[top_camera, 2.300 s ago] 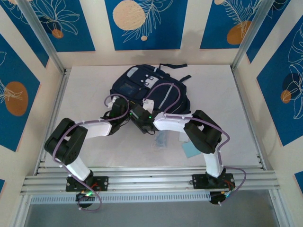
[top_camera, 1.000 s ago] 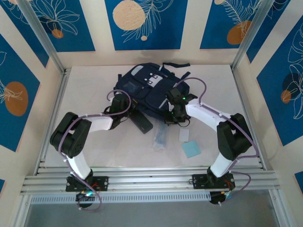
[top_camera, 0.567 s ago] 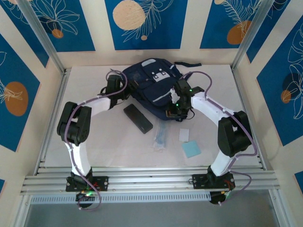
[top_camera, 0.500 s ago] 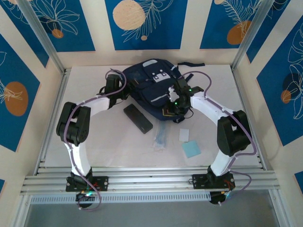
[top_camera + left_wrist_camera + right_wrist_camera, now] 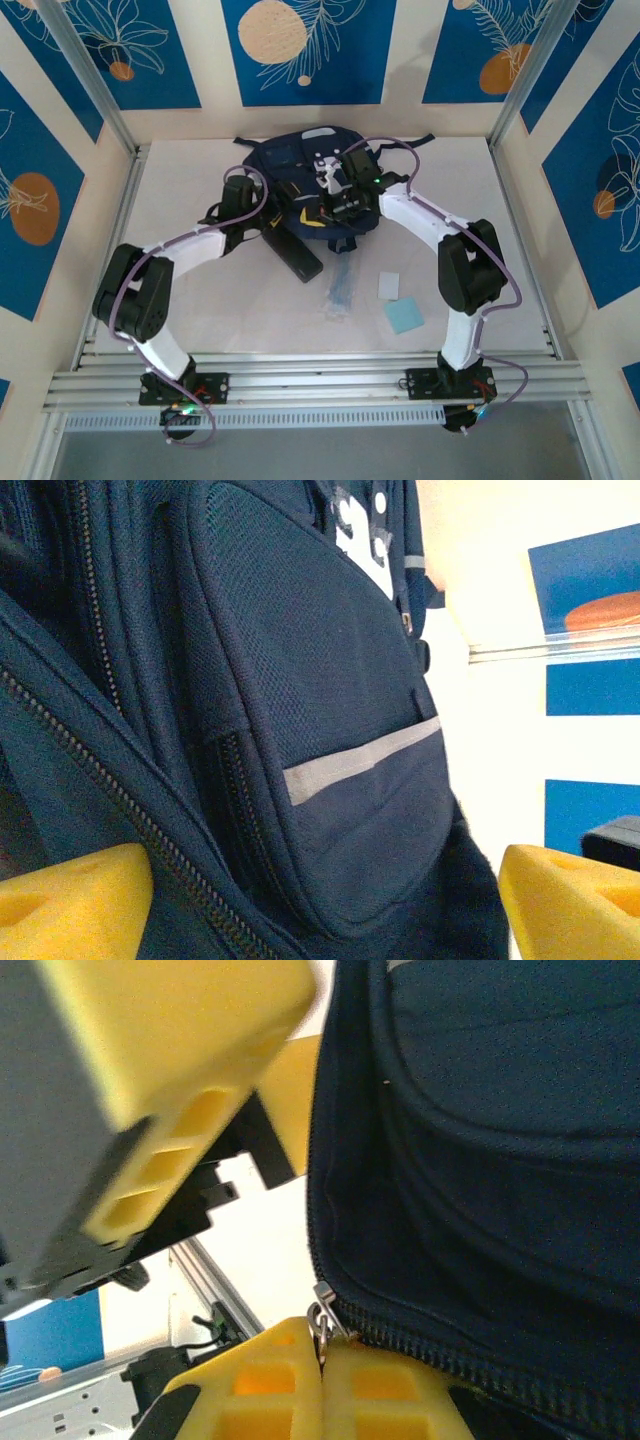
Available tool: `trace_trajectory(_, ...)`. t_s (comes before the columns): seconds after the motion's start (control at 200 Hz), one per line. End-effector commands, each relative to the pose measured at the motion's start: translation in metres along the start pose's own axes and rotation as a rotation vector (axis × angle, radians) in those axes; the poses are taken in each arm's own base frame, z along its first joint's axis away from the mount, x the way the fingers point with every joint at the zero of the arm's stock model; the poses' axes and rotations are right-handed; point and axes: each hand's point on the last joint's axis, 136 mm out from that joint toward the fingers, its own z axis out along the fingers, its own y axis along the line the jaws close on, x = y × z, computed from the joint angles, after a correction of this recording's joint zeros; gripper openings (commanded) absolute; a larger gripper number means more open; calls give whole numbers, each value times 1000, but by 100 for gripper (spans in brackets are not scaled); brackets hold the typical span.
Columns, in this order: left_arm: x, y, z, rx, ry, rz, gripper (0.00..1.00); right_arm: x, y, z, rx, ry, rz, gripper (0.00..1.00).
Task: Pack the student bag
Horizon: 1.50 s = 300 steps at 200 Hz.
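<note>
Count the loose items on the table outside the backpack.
4: black oblong case leftmost; clear plastic packet centre; small white card, pale blue square pad rightward. More may be hidden.

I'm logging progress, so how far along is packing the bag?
Done: nothing looks packed yet. In hand: the right hand is shut on the zip pull of the bag, while the left hand sits open at its side. Left: the black case, clear packet, white card and blue square lie on the table, outside the bag.
</note>
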Motion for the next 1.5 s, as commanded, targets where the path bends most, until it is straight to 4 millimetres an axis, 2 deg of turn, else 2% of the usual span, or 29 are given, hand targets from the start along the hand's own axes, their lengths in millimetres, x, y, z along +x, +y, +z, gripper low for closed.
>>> trace_trajectory(0.0, 25, -4, 20, 33, 72, -38, 78, 5, 48, -6, -160, 18, -79, 0)
trace_trajectory(0.025, 27, -2, 23, 33, 73, -42, 73, 8, 47, -7, -157, 24, -76, 0)
trace_trajectory(0.11, 25, 8, 28, 23, 60, -54, 42, 20, 37, -9, -118, 41, -64, 0)
trace_trajectory(0.17, 23, 12, 27, 20, 54, -52, 25, 30, 26, -11, -71, 56, -66, 0)
trace_trajectory(0.25, 19, 14, 24, 9, 54, -34, 0, 48, -1, -15, 36, 91, -68, 0)
trace_trajectory(0.375, 10, 16, 13, -19, 57, 7, 0, 73, -50, -28, 234, 156, -81, 0)
trace_trajectory(0.52, -5, 23, -8, -67, 42, 57, 0, 85, -109, -65, 541, 197, -134, 0)
trace_trajectory(0.595, -13, 28, -18, -87, 29, 66, 0, 78, -136, -88, 689, 180, -136, 0)
trace_trajectory(0.695, -22, 33, -31, -107, 11, 80, 0, 57, -166, -123, 883, 117, -132, 0)
trace_trajectory(0.775, -30, 34, -38, -121, -8, 97, 0, 37, -183, -148, 1017, 53, -131, 0)
trace_trajectory(0.825, -38, 35, -42, -135, -21, 116, 0, 26, -187, -156, 1049, 27, -134, 0)
trace_trajectory(0.87, -48, 37, -45, -161, -37, 139, 0, 18, -186, -154, 1026, 12, -144, 0)
trace_trajectory(0.92, -60, 39, -47, -183, -47, 158, 0, 12, -177, -142, 946, 3, -157, 0)
trace_trajectory(1.015, -74, 36, -49, -194, -47, 168, 0, 2, -143, -105, 698, -17, -185, 0)
trace_trajectory(1.06, -77, 35, -51, -217, -46, 180, 18, -2, -124, -88, 595, -28, -201, 0)
trace_trajectory(1.135, -78, 33, -58, -244, -45, 186, 57, -10, -96, -66, 462, -58, -220, 0)
trace_trajectory(1.185, -75, 34, -65, -256, -45, 181, 71, -17, -77, -55, 384, -87, -227, 0)
trace_trajectory(1.285, -64, 35, -81, -261, -43, 166, 87, -31, -40, -41, 220, -147, -225, 0)
trace_trajectory(1.405, -46, 44, -103, -265, -67, 105, 93, -48, -1, -36, 44, -198, -215, 0)
trace_trajectory(1.495, -29, 54, -118, -271, -82, 44, 94, -58, 15, -32, -2, -216, -222, 0)
